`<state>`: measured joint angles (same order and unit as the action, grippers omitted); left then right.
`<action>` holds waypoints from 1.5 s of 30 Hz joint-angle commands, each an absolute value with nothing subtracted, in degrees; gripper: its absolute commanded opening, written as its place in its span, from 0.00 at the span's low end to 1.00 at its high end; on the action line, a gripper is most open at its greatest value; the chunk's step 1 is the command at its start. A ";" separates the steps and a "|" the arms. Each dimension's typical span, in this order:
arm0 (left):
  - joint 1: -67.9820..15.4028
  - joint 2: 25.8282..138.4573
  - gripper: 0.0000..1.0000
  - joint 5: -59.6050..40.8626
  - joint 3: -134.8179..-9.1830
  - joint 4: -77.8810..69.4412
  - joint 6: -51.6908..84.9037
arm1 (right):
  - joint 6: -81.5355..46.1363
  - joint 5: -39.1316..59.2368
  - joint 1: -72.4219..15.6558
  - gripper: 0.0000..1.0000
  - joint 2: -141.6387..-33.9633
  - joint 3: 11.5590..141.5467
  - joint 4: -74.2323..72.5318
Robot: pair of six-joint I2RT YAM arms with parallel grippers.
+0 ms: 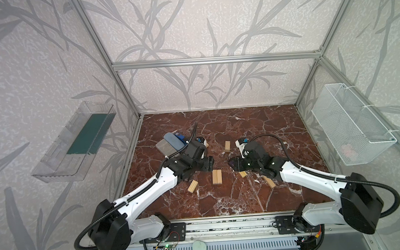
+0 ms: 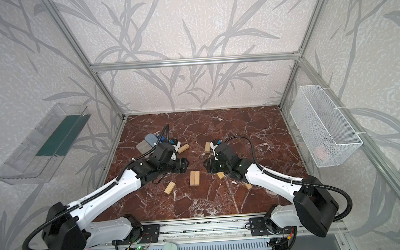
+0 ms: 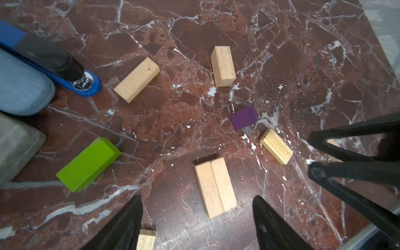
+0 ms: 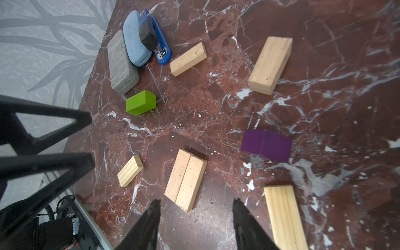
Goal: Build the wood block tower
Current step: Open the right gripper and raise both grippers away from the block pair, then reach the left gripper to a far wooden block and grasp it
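The wood blocks [image 4: 186,179] number nine, every one lying flat on the bench [image 1: 246,199]: seven pale, one lime-green block [image 3: 88,164] and one purple block [image 4: 267,145]. Two pale ones make a touching pair [image 1: 217,176], long sides together, at the middle of the bench in both top views (the only blocks in contact). The other five ring it in a top view: a block [image 1: 192,186] lower left, a block [image 1: 242,174] just right, a block [image 1: 269,182] further right and half under the right arm, a block [image 1: 227,146] above, and a block [image 2: 183,148] upper left.

The left fingers [image 3: 126,225] are spread wide, hold nothing and touch no block. The right fingers [image 4: 149,227] are parted too, and empty. In both top views the two sets hang just upper left and upper right of the pair, facing each other.

At the bench's upper left sit one stapler [image 4: 162,52], one blue-grey case [image 4: 132,43] and one grey case [image 4: 121,62], packed together, with the lime-green block just beside the grey case. One clear tray [image 1: 74,142] hangs on the left wall and one wire basket [image 1: 351,123] on the right wall.
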<state>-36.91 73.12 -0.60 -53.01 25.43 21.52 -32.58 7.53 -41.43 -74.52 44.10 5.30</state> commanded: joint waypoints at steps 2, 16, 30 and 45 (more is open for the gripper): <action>-34.39 79.20 0.78 0.66 -58.02 27.57 14.14 | -23.76 8.44 -39.29 0.62 -71.98 42.42 6.80; -32.23 104.57 0.73 3.64 -78.46 34.37 8.57 | -13.31 11.78 -37.94 0.76 -70.49 33.53 -6.19; -27.39 119.05 0.71 -0.28 -90.80 37.75 8.51 | -14.24 10.48 -37.91 0.78 -70.33 29.53 -14.88; -25.20 125.89 0.72 -7.00 -97.27 42.34 9.14 | -14.55 10.16 -37.91 0.79 -69.42 28.74 -16.08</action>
<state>-25.28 124.62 -4.47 -95.64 39.55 9.63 -14.50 10.52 -38.09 -70.43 29.02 -14.39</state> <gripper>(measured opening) 0.724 0.791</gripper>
